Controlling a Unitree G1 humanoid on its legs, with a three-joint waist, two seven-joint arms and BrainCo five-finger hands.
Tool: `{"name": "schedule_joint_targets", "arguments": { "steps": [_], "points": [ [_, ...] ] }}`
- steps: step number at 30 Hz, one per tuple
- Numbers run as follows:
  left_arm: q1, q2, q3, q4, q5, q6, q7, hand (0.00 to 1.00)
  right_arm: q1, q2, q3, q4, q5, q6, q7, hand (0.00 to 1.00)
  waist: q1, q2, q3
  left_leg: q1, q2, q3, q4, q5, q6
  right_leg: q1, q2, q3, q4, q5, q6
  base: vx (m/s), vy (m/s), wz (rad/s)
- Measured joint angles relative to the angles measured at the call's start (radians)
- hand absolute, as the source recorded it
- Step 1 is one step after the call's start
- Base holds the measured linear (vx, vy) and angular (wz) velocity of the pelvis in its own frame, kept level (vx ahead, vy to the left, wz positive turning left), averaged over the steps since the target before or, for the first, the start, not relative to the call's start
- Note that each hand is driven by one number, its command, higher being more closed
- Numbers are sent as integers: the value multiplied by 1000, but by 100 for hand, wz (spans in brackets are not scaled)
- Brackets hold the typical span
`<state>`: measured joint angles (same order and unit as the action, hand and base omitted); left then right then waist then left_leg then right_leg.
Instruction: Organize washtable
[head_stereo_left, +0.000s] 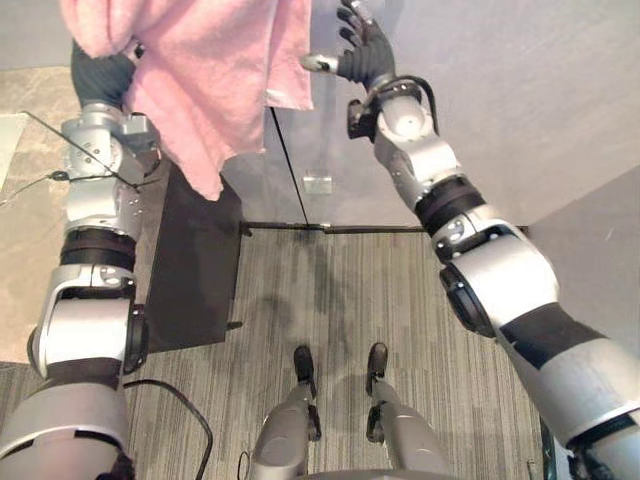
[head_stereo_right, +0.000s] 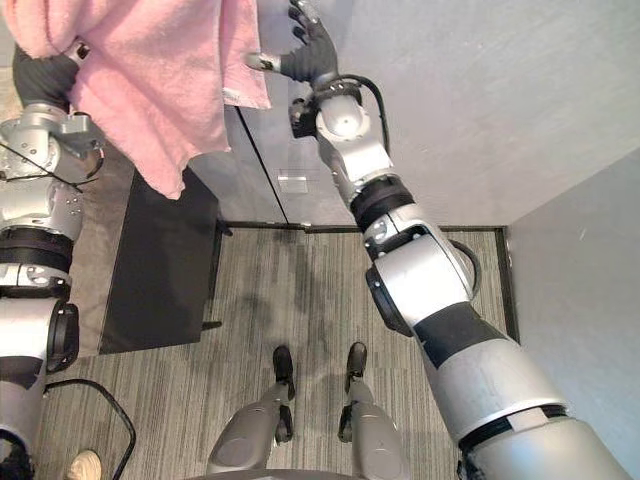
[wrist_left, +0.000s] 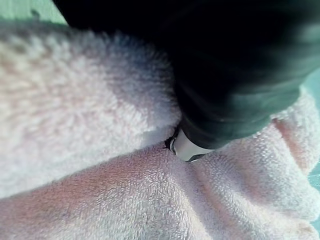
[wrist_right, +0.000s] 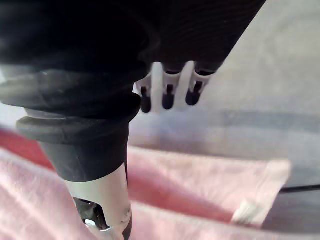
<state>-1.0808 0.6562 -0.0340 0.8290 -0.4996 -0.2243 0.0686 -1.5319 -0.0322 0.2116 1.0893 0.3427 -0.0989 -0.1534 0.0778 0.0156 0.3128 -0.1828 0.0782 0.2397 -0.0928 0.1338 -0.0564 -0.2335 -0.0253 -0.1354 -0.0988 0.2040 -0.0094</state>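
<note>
The pink towel (head_stereo_left: 215, 80) hangs across your path between the hands, draped over the left hand (head_stereo_left: 100, 75). Beside its edge, the right hand (head_stereo_left: 365, 55) has clear air rightward, with the grey wall (head_stereo_left: 520, 90) beyond it.

I am looking down on a grey striped carpet (head_stereo_left: 330, 300) that is running up to a dark strip (head_stereo_left: 370, 229) at the foot of a pale grey wall (head_stereo_left: 520, 90). A thin dark seam (head_stereo_left: 290, 170) is climbing that wall, with a small pale plate (head_stereo_left: 317, 184) sitting just beside it. To my left a black panel (head_stereo_left: 195, 270) is bordering the carpet, beige stone-like countertop (head_stereo_left: 25, 250) is showing beyond it, and the toe of a person's light shoe (head_stereo_right: 83, 466) is peeking in nearby.
</note>
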Motion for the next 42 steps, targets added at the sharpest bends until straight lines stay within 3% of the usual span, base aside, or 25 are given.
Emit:
{"name": "schedule_joint_targets", "arguments": {
  "steps": [6, 12, 13, 19, 24, 27, 31, 42],
  "points": [
    [-49, -37, -2, 29, 0, 3, 7, 100, -37, 71, -6, 0, 28, -8, -23, 0, -3, 1, 1, -22, -11, -4, 0, 2, 1, -21, -6, 0, 0, 1, -1, 42, 49, 1],
    [-89, -56, -3, 31, 1, 6, 26, 100, -71, 89, -6, 0, 65, -11, -29, 0, -3, 1, 1, -49, -11, -2, 0, 2, 1, -49, -9, 1, 0, 5, -5, 38, 35, 0],
    [-90, -57, -3, 31, 1, 6, 26, 100, -74, 91, -6, 0, 69, -11, -30, 100, -3, 1, 1, -50, -11, -1, 0, 2, 1, -50, -9, 1, 0, 5, -5, 39, 32, -3],
    [-121, -92, -2, 31, 0, 9, 32, 100, -91, 89, -12, 60, 79, -10, -42, 100, -3, 3, 2, -56, -11, -4, 0, 2, 1, -54, -10, -2, 0, 5, -5, 40, 33, 2],
    [-121, -151, -2, 26, -40, 7, 47, 100, -167, 54, -63, 103, 81, -7, -82, 100, -1, 30, 16, -68, -11, -32, 0, 8, 6, -54, -13, -31, 0, 5, -5, 27, 30, 14],
    [-121, -173, -2, 17, -40, 6, 48, 100, -191, 24, -111, 103, 99, -7, -102, 100, 11, 31, 17, -70, -11, -41, 0, 11, 6, -53, -12, -41, 0, 5, -5, 29, 30, 8],
    [-121, -178, -3, -26, -40, 1, 46, 100, -199, -18, -126, 103, 97, -7, -109, 100, 21, 36, 20, -70, -12, -50, 0, 14, 9, -48, -15, -53, 0, 5, -5, 26, 32, 8],
    [-114, -178, -45, -52, -38, 1, 38, 100, -200, -64, -136, 103, 57, 9, -84, 100, 13, 40, 22, -33, -25, -43, 0, 15, 10, -13, -24, -40, 0, 5, -5, 20, 35, -1]
  ]
}}
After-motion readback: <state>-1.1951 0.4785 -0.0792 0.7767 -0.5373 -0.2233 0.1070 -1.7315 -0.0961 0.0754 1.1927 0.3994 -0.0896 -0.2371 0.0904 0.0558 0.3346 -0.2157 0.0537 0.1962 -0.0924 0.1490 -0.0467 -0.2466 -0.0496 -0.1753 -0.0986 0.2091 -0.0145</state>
